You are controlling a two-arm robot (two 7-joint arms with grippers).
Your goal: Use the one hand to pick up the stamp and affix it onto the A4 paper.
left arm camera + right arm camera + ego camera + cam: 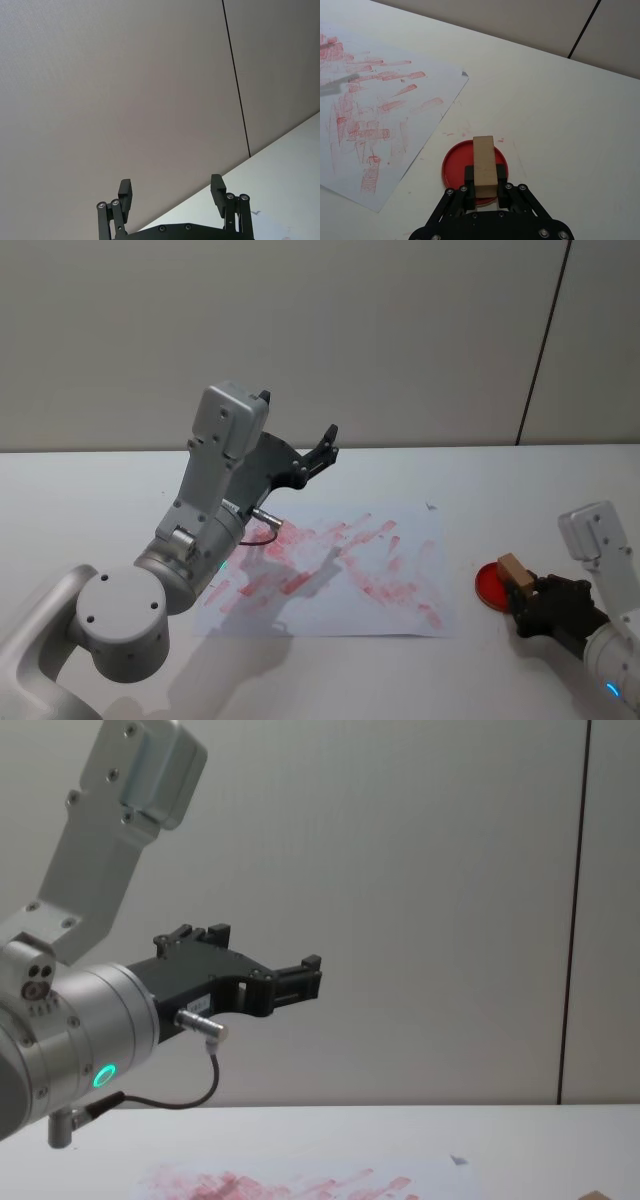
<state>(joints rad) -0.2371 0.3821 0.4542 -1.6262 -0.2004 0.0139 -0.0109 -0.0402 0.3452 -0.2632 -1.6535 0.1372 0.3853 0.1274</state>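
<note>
- Stamp point(484, 165): one pale wooden block is seen, gripped over the red ink pad point(454, 167) near the right edge of the white table point(100, 490).
- A plain white tabletop is shown, with a flat grey wall point(350, 340) behind its far edge. The wall is crossed by one thin dark seam point(545, 340).
- One A4 paper point(405, 540) is laid flat near the middle of the table. It is smeared with many red-pink marks, and a small grey mark point(431, 506) is seen at its far right corner.
- One round ink pad is counted. It is set on the bare table near the paper's right edge and apart from it. A few faint red flecks are seen on the table around it.
- Two grippers are counted.
- The right gripper point(484, 181) is held low over the ink pad. Its jaws are closed to the width of the block, and one black finger is pressed against each side of the stamp. Whether the stamp's lower face touches the pad cannot be told.
- The left gripper point(171, 187) is raised above the left part of the paper and is pointed toward the wall. Its jaws are spread wide and nothing is held between them.
</note>
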